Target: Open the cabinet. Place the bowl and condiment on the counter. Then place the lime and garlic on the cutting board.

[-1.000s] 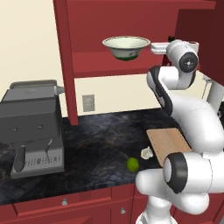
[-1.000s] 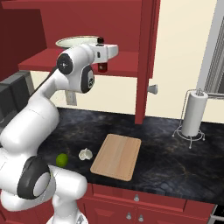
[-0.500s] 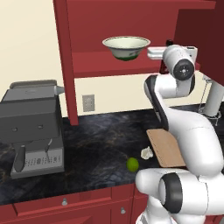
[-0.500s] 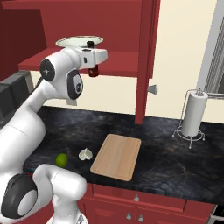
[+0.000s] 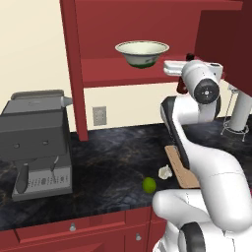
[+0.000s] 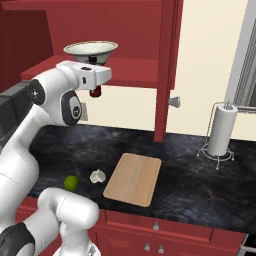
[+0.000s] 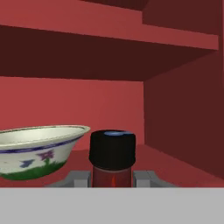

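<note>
My gripper [image 7: 112,178] is shut on the condiment [image 7: 112,151], a small bottle with a black cap, held just in front of the open cabinet [image 7: 183,109]. From the right base, the condiment [image 6: 95,92] stands upright in the hand, its cap above and its base below. The bowl [image 5: 141,51] stands on the cabinet shelf, left of the bottle in the hand view [image 7: 39,153]. On the counter [image 6: 190,175] lie the lime [image 6: 70,182] and the garlic [image 6: 98,176], just left of the cutting board [image 6: 134,178]. My arm hides part of the cutting board [image 5: 179,170] from the left base.
A grey coffee machine [image 5: 37,142] stands on the counter at the left. A paper towel holder [image 6: 220,130] stands at the right. The open right cabinet door [image 6: 167,65] with its knob juts out over the counter beside the board.
The hand has drawn back out of the cabinet and sunk a little, carrying the bottle. The bowl, lime and garlic have stayed put.
</note>
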You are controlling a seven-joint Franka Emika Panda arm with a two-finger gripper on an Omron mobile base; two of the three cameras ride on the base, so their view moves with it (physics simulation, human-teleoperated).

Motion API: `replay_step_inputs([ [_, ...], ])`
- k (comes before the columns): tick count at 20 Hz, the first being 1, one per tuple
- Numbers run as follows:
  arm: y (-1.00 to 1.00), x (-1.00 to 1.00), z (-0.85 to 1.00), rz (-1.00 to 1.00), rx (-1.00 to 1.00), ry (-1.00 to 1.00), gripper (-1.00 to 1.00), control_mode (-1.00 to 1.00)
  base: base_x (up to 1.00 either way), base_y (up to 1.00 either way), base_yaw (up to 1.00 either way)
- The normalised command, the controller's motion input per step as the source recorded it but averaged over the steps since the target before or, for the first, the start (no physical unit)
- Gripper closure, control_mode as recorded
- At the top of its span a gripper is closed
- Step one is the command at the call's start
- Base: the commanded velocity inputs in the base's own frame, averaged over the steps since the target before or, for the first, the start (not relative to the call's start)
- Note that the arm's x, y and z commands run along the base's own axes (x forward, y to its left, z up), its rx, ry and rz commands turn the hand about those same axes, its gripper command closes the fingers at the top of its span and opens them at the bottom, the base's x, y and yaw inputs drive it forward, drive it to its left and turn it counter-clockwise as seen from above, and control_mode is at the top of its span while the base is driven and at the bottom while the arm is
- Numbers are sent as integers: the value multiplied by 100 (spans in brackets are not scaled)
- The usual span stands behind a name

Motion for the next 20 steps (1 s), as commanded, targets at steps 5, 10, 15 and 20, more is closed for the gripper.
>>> replay_step_inputs([
  [5,19,-28,-17,0,2,0,100,-100,0,0,0],
  [10,25,-18,-19,0,0,0,100,-100,0,0,0],
  [15,30,-8,-15,0,1,6,100,-100,0,0,0],
  [20,26,-11,-20,0,1,5,100,-100,0,0,0],
])
